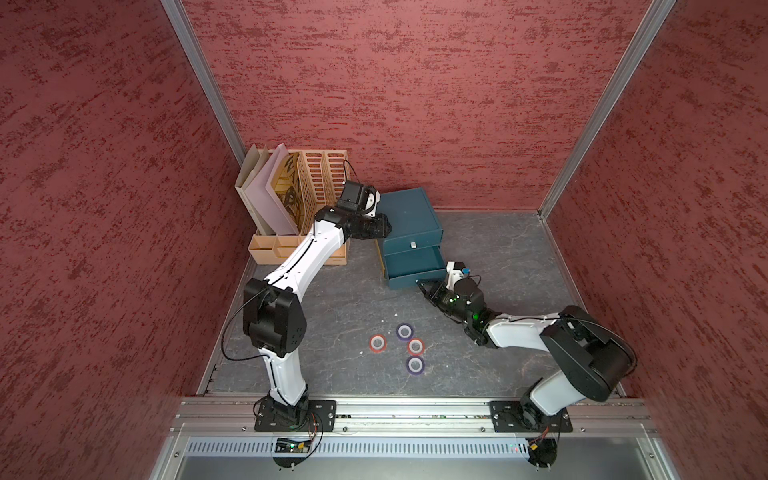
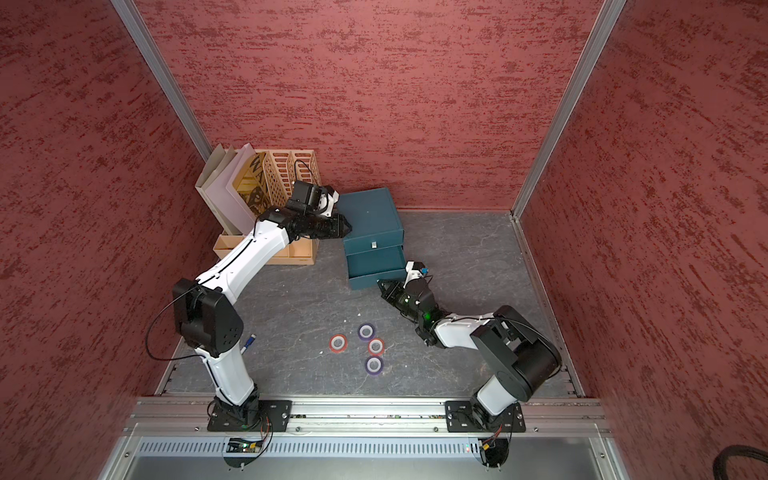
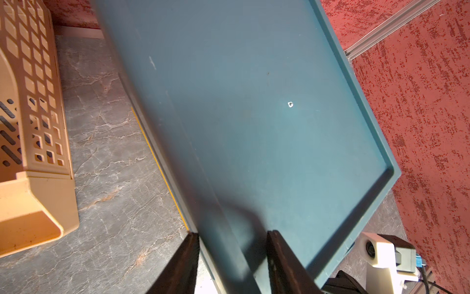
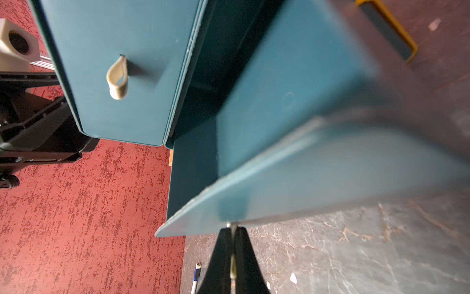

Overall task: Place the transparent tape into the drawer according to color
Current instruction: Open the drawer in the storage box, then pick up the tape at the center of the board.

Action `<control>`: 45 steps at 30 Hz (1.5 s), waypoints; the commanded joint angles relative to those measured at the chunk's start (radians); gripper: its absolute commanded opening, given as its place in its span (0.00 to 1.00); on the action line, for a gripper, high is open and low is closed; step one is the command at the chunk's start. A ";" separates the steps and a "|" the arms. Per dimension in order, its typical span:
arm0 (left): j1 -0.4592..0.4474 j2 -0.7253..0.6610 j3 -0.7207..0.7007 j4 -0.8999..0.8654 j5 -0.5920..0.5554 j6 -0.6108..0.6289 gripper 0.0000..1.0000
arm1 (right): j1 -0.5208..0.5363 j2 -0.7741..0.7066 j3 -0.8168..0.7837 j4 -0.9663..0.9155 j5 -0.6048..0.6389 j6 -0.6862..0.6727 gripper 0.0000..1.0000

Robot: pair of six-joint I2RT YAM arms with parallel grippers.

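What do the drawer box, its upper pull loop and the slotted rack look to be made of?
Drawer box: probably covered board, matte teal, judging by its thin flat panels with light scuffs. Pull loop: likely a fabric or leather strap, beige, since it folds softly. Rack: looks like moulded plastic, tan and smooth, with rounded edges and punched slots.

1. Left arm (image 1: 291,266): elbow bent, forearm reaching to the left edge of the teal cabinet (image 1: 409,212).
2. Left gripper (image 3: 232,257): jaws partly apart, straddling and clamping the cabinet's top left edge.
3. Right arm (image 1: 515,332): low, with the forearm angled toward the cabinet's front.
4. Right gripper (image 4: 232,231): jaws pinched together on the pull tab (image 4: 232,267) of the cabinet's lower drawer (image 1: 413,266).
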 commanded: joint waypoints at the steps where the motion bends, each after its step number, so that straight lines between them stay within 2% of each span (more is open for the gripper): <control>1: -0.007 0.047 -0.019 -0.027 -0.024 0.026 0.46 | 0.018 -0.018 -0.014 -0.020 0.010 -0.005 0.03; 5: -0.007 0.041 -0.024 -0.024 -0.024 0.025 0.47 | 0.021 -0.021 -0.008 -0.036 0.007 -0.012 0.42; 8: -0.007 0.026 -0.035 -0.013 -0.022 0.024 0.51 | 0.023 -0.038 -0.005 -0.069 0.007 -0.019 0.56; 10: -0.007 0.014 -0.044 -0.004 -0.023 0.021 0.53 | 0.027 -0.057 -0.003 -0.097 0.004 -0.029 0.62; 16: -0.006 -0.037 -0.066 0.019 -0.022 0.014 0.67 | 0.051 -0.169 0.014 -0.288 0.011 -0.086 0.73; 22: -0.003 -0.139 -0.151 0.087 0.002 -0.013 0.83 | 0.064 -0.300 0.081 -0.621 0.000 -0.230 0.98; 27: 0.006 -0.246 -0.271 0.146 0.027 -0.042 0.92 | 0.064 -0.353 0.169 -0.889 -0.037 -0.350 0.99; 33: 0.033 -0.371 -0.436 0.165 0.078 -0.074 1.00 | 0.071 -0.326 0.284 -1.169 -0.095 -0.504 0.99; 39: 0.043 -0.456 -0.598 0.164 0.131 -0.105 1.00 | 0.118 -0.284 0.363 -1.387 -0.073 -0.601 0.98; 43: 0.044 -0.524 -0.713 0.184 0.149 -0.133 1.00 | 0.183 -0.246 0.407 -1.491 -0.015 -0.633 0.92; 45: 0.045 -0.553 -0.760 0.192 0.148 -0.147 1.00 | 0.214 -0.222 0.414 -1.515 0.011 -0.629 0.86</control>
